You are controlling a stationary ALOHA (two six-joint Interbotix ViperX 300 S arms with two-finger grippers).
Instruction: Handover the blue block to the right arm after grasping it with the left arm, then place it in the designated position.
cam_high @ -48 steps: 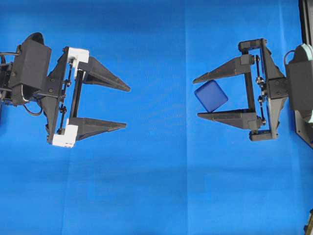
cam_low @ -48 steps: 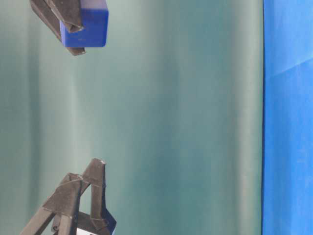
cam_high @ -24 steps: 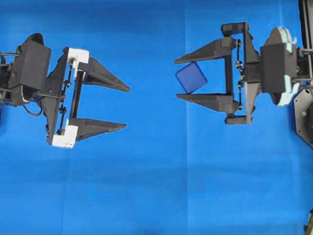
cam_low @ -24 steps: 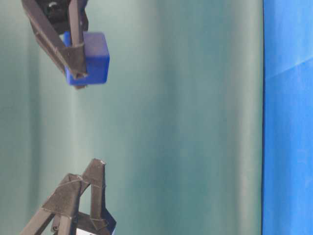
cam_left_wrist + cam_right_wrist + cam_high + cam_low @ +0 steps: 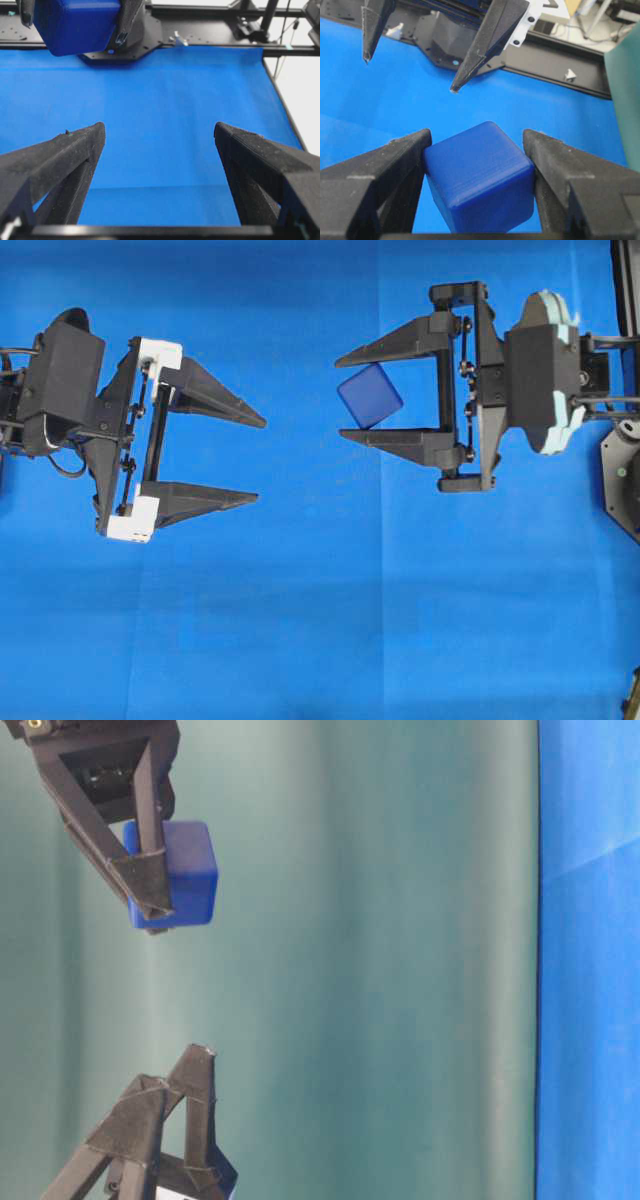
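The blue block (image 5: 370, 396) is a small dark-blue cube held above the blue cloth (image 5: 320, 620), tilted, between the two black fingers of my right gripper (image 5: 341, 397). Seen from the right wrist, the block (image 5: 477, 177) fills the gap and both pads press its sides, so that gripper (image 5: 476, 135) is shut on it. My left gripper (image 5: 260, 460), with white brackets at its finger bases, hangs open and empty to the left, tips pointing at the block. Through the left wrist camera the block (image 5: 75, 25) shows at the top left, beyond the open left gripper (image 5: 159, 127).
Plain blue cloth covers the table. A black frame (image 5: 622, 280) runs along the right edge and a black arm base (image 5: 130, 42) stands at the cloth's far end. A teal backdrop (image 5: 400, 970) fills the table-level view, with both grippers above the cloth.
My right gripper has carried the block leftward and slightly up in the overhead view, closer to the middle. The left gripper has stayed still and open.
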